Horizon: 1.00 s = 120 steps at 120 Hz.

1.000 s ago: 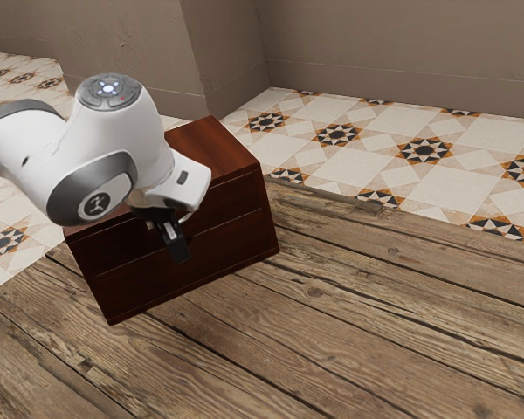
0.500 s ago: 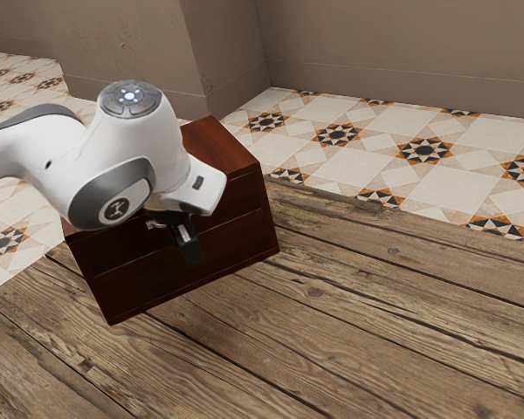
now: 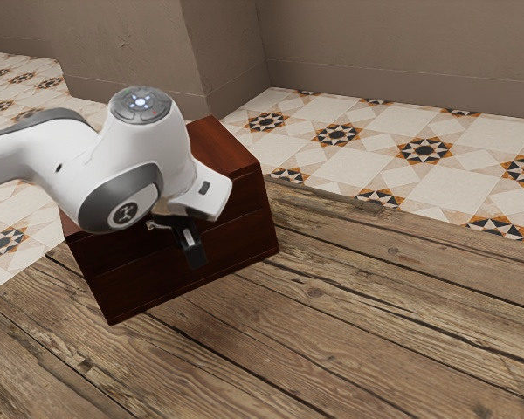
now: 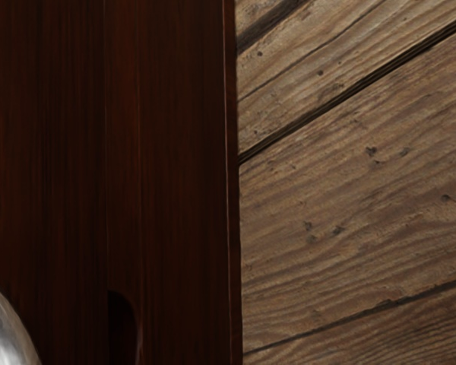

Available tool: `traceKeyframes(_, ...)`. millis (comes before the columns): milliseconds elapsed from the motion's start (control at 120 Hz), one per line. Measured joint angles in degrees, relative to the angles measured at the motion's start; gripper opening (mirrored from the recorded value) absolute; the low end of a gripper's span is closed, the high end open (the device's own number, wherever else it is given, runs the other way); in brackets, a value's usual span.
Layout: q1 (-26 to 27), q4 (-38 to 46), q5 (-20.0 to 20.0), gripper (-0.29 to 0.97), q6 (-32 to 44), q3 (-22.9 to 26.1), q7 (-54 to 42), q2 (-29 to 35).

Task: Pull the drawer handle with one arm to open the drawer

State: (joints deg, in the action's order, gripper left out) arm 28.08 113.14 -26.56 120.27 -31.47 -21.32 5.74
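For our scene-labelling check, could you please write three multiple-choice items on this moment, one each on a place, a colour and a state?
1. Where is the hand?
A) before the cabinet's front
B) above the tiles
C) behind the cabinet

2. What colour is the cabinet?
A) white
B) dark red-brown
C) green

3. How do the drawer fronts stand?
A) both flush, shut
B) upper pulled far out
C) lower lying on the planks

Key:
1 A, the hand hangs before the front face.
2 B, its wood is dark red-brown.
3 A, both fronts sit level with each other.
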Motion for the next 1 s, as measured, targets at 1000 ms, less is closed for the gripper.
traceKeyframes(1000,1.1,4.9,-0.3,0.65,-0.5,1.0,-0.1,6.6)
